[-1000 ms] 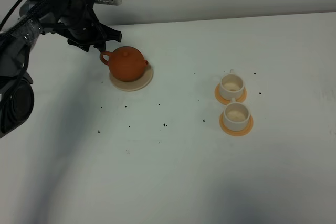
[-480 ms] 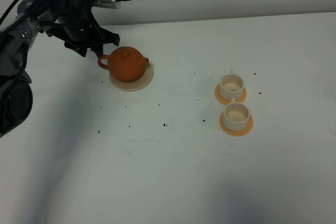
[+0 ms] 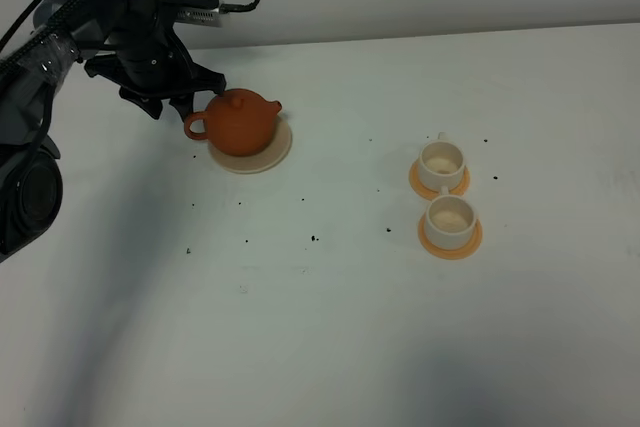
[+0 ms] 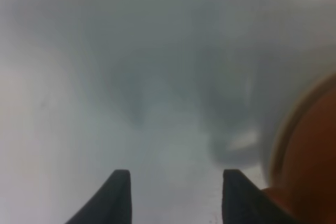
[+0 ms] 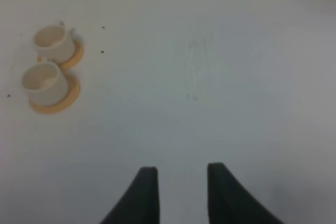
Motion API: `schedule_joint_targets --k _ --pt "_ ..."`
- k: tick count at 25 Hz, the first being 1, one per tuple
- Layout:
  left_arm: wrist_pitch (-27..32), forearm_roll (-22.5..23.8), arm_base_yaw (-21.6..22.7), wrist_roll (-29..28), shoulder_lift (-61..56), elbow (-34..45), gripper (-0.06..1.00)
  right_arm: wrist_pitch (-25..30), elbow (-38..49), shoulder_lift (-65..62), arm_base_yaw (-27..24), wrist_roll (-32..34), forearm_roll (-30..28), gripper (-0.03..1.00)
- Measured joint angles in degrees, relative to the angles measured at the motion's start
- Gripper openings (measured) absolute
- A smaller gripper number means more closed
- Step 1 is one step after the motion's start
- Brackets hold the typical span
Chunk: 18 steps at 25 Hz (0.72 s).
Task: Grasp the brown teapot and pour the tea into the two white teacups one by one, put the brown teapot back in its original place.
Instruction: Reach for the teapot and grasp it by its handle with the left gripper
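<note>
- Teapot [image 3: 240, 123]: is sitting upright on the saucer [image 3: 273, 156] at the far left of the bench [image 3: 330, 327]. Its lid [image 3: 237, 99] is on and its handle [image 3: 194, 128] is pointing toward the left arm [image 3: 140, 37].
- Left jaws: are standing part open and gripping nothing. In the wrist view we are seeing only bare bench between them. The pot is lying just beside one finger, perhaps touching it, though blur is stopping us from telling.
- Risk, missed grasp: the handle is not lying between the jaws, so closing here is likely catching air or clipping the loop from outside.
- Risk, shove: with a finger this near the pot, a sideways correction is liable to be pushing it across or off the saucer, or rocking it and slopping tea.
- Risk, lid: we are judging it loose, so a steep tilt is threatening to drop it.
- Far cup [image 3: 442, 161] and near cup [image 3: 450, 215]: are standing just beside each other, well apart from the pot, each on a coaster [image 3: 463, 240].
- Risk, pour: with cups this small and close, a drifting spout [image 3: 278, 108] is risking tea on the bench or in the wrong cup, or a knock.
- Tea: is not showing, so we are unable to tell how full the pot is.
- Right jaws: are hanging apart and empty over bare bench, clear of the cups.
- Risk, return: the saucer is only slightly wider than the pot, so an off-centre set-down is leaving it tilted on the rim.
</note>
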Motion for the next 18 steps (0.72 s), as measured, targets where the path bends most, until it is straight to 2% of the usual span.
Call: schedule_joint_targets --k 4,7,10,13,16,18 --pt "0.0 2.3 0.1 2.7 -1.3 0.0 0.4 0.0 0.0 0.0 0.0 0.0 0.0 0.24" --pt "0.0 1.8 0.4 7.3 -3.6 0.0 0.4 0.0 0.0 0.0 0.0 0.0 0.0 0.24" --pt "0.0 -0.6 0.6 13.9 -6.6 0.0 0.4 0.0 0.0 0.0 0.0 0.0 0.0 0.24" --pt "0.0 -5.2 0.6 20.3 -9.2 0.0 0.4 0.0 0.0 0.0 0.0 0.0 0.1 0.24" --pt "0.0 -9.7 0.5 24.1 -10.3 0.0 0.4 0.0 0.0 0.0 0.0 0.0 0.1 0.24" --pt "0.0 -10.6 0.2 24.8 -10.3 0.1 0.4 0.0 0.0 0.0 0.0 0.0 0.1 0.24"
